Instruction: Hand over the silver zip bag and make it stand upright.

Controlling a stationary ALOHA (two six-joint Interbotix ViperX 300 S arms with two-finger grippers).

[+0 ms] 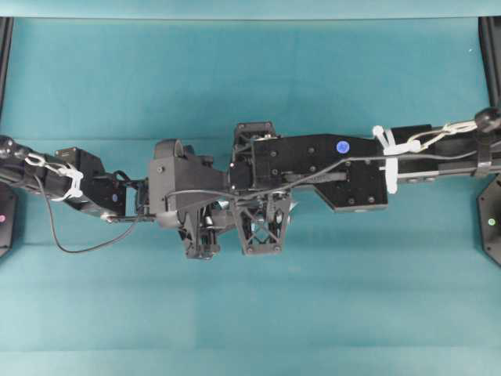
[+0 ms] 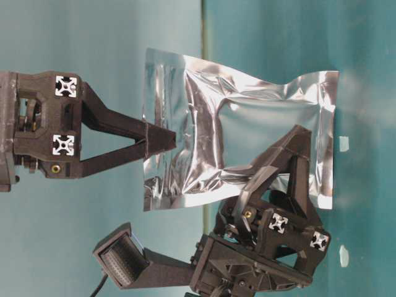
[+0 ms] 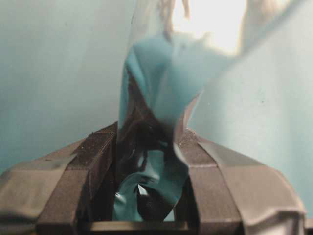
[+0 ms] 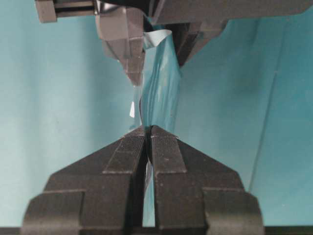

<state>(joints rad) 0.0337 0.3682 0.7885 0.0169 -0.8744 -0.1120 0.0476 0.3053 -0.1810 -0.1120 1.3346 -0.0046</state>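
The silver zip bag point(image 2: 247, 124) hangs in the air, held flat between both grippers. My right gripper point(image 2: 168, 140) is shut tight on one short edge of the bag point(image 4: 159, 83), its fingertips point(image 4: 139, 134) pressed together on the foil. My left gripper point(image 2: 296, 145) is shut on the opposite side, with crumpled foil point(image 3: 161, 73) bunched between its wider-set fingers point(image 3: 93, 156). In the right wrist view the left gripper point(image 4: 154, 54) shows at the top, clamping the far end. From overhead both grippers point(image 1: 202, 239) point(image 1: 262, 235) meet at the table's middle and hide nearly all of the bag.
Two tiny white scraps point(image 2: 343, 143) point(image 2: 344, 255) lie on the teal table point(image 1: 250, 313). Both black arms span the middle of the table, with a loose cable point(image 1: 78, 247) under the left arm. Black stands point(image 1: 491, 223) sit at the table's side edges.
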